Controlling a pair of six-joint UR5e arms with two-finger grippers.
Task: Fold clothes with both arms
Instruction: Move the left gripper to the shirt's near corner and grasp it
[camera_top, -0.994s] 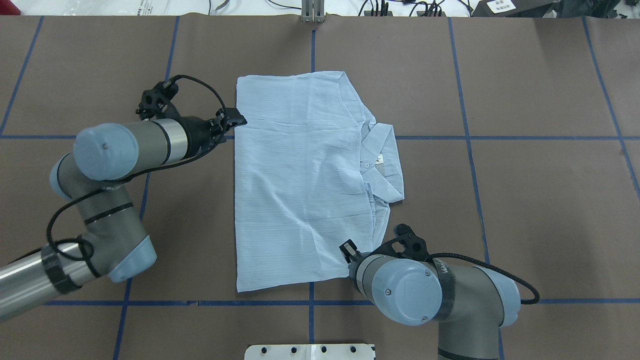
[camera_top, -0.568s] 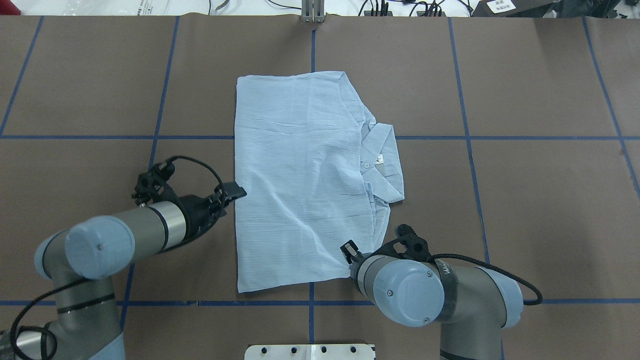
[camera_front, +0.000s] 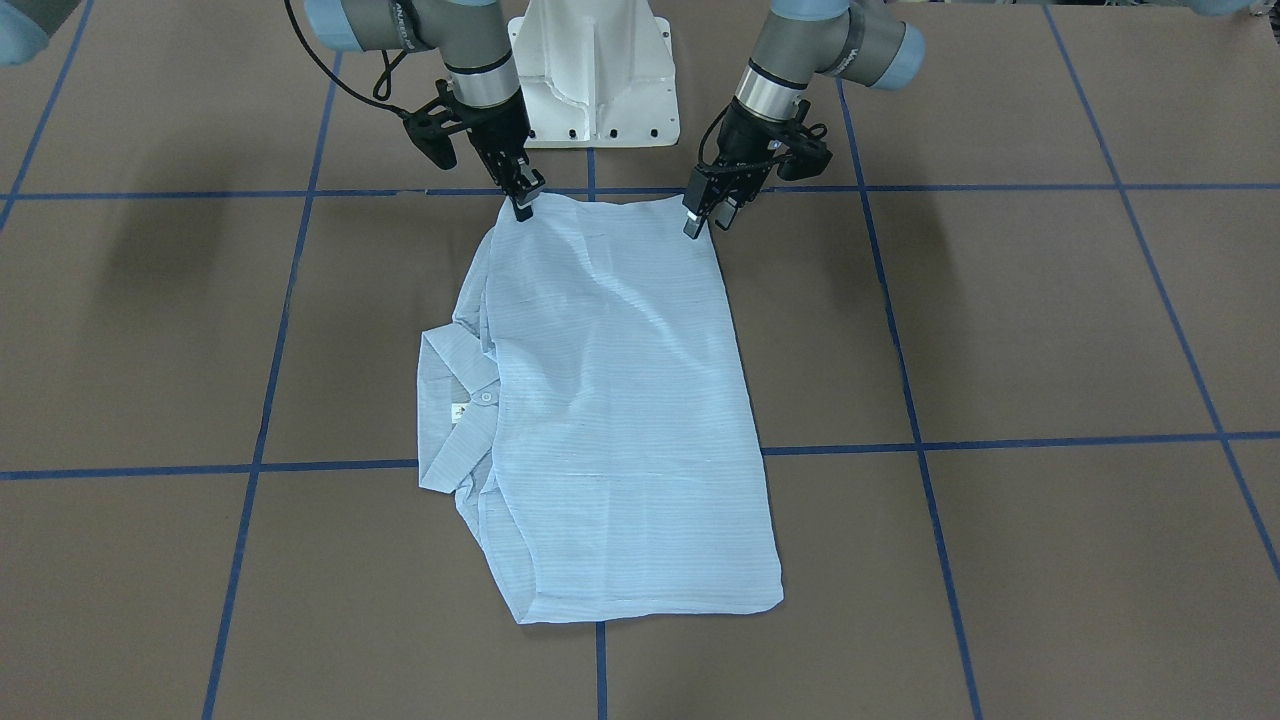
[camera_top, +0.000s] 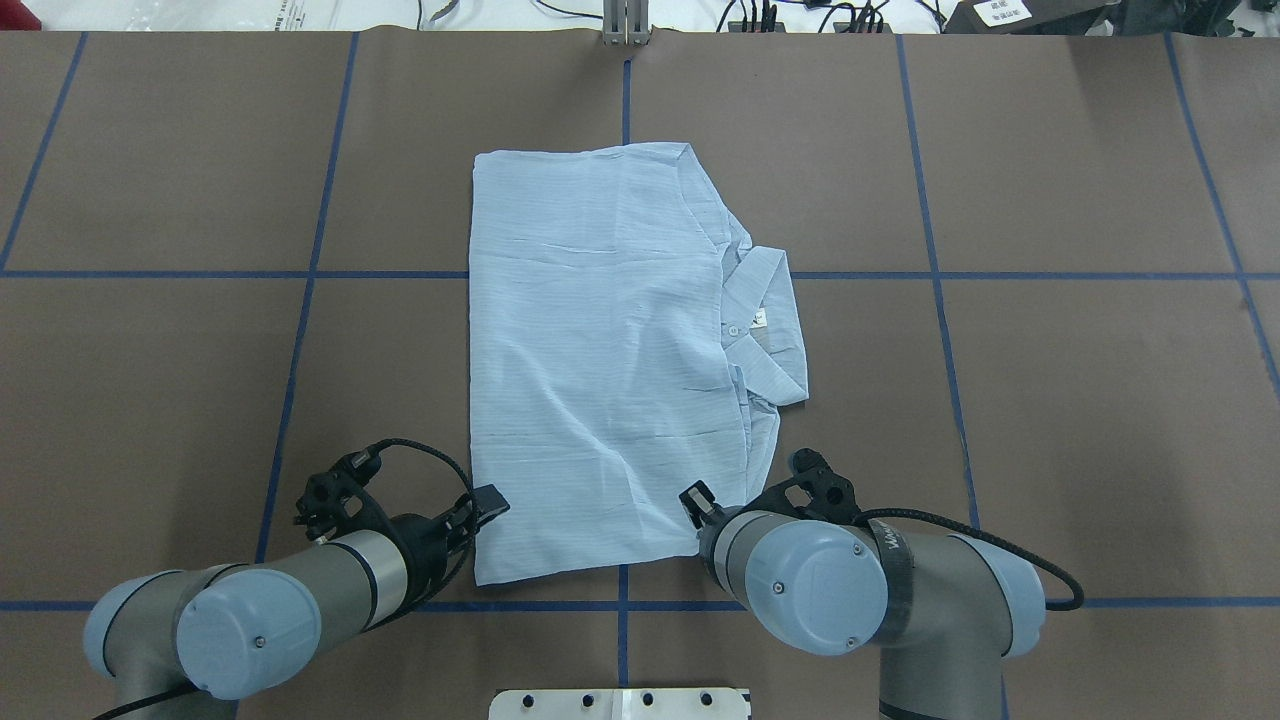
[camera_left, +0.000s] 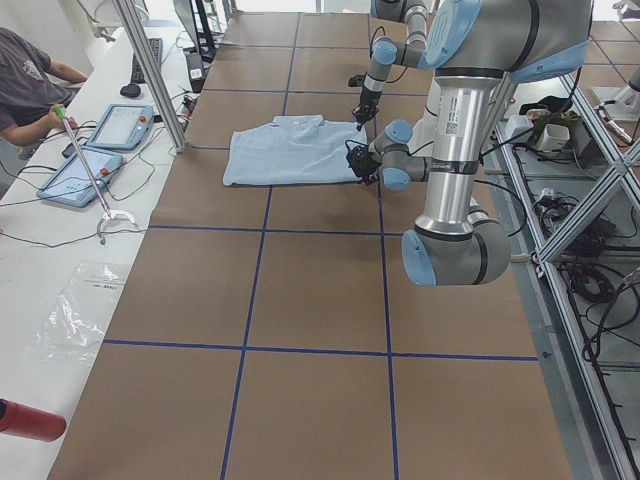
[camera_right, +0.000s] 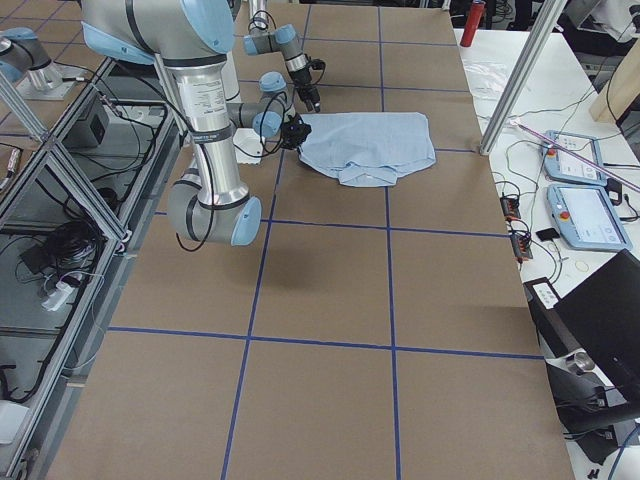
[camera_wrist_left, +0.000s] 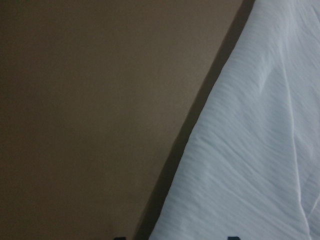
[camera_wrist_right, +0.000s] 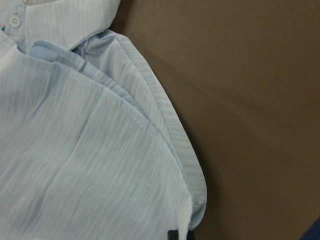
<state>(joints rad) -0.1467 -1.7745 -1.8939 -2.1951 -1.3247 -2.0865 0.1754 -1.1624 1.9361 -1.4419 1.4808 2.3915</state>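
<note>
Right wrist-mounted alone: shirt (camera_wrist_right: 75, 150) edge layers

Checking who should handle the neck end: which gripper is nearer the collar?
Right. The right gripper is at the robot-side corner of the shirt on the collar side; the left gripper is at the other robot-side corner, across the shirt's width.

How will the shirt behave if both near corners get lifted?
Likely floppy: the shirt lies thin and wrinkled, so its middle should sag. The loose folded layers by the collar may slide apart.
</note>
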